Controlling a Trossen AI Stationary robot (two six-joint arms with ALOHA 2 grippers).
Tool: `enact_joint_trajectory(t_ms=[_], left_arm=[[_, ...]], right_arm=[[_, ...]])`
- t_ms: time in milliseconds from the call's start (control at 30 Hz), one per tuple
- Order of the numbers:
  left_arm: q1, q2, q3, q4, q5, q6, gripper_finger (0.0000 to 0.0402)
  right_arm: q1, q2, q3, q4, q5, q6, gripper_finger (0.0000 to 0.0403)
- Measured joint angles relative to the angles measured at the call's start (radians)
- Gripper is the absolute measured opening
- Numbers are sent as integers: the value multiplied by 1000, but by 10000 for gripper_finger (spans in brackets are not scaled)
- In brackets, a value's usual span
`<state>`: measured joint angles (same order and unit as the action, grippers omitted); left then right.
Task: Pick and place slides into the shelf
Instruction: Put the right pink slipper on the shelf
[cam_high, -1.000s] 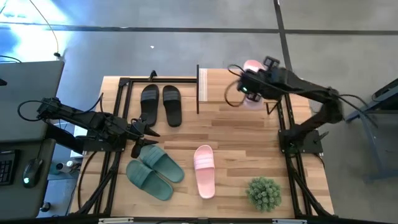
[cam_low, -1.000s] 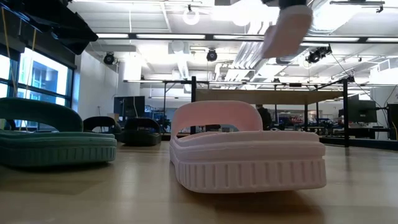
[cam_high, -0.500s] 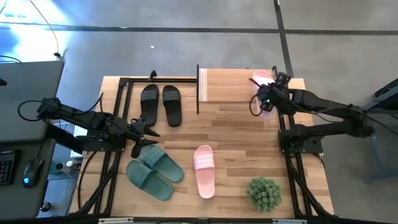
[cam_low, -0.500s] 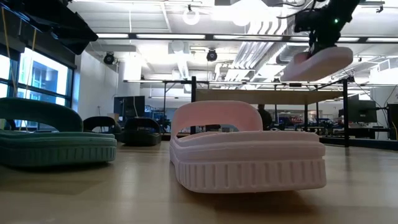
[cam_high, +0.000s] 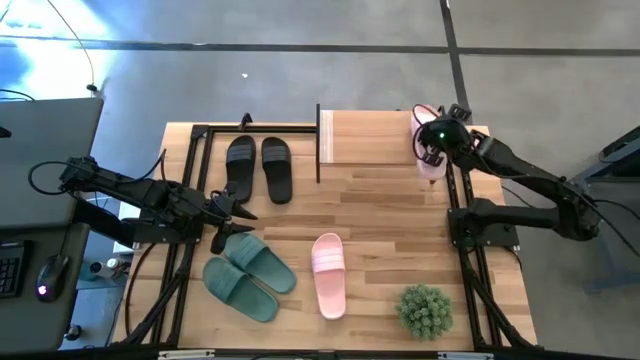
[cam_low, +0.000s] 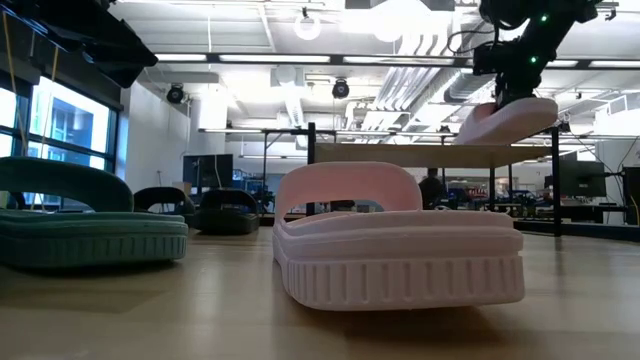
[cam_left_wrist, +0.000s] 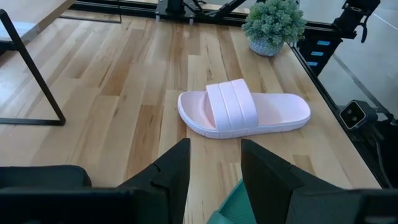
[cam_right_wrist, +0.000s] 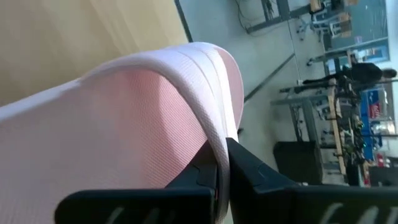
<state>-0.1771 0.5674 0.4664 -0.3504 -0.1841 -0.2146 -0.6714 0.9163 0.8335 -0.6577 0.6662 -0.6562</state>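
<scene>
the left pincer (cam_high: 232, 212) waits at the left side of the bench (cam_high: 380, 200), its fingers part open and holding nothing, between the black slides (cam_high: 258, 166) and the dark green slides (cam_high: 248, 275). one pale pink slide (cam_high: 328, 272) lies flat on the bench near the middle, with the spiky green plant (cam_high: 424, 308) to its right. at the far right, the right pincer (cam_high: 432, 140) is clamped tight on the strap of the other pink slide (cam_low: 508, 118) and holds it just over the right end of the shelf (cam_high: 365, 138). the step in hand looks like placing this slide. the next move likely calls for lowering it until the sole sits flat on the top board, then opening the fingers and lifting clear.
</scene>
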Motion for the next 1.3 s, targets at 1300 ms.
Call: enact_joint_trajectory(t_ms=[1300], left_arm=[[0, 0, 0, 0, 0, 0, 127]], right_arm=[[-92, 143, 0, 117, -42, -186, 0]])
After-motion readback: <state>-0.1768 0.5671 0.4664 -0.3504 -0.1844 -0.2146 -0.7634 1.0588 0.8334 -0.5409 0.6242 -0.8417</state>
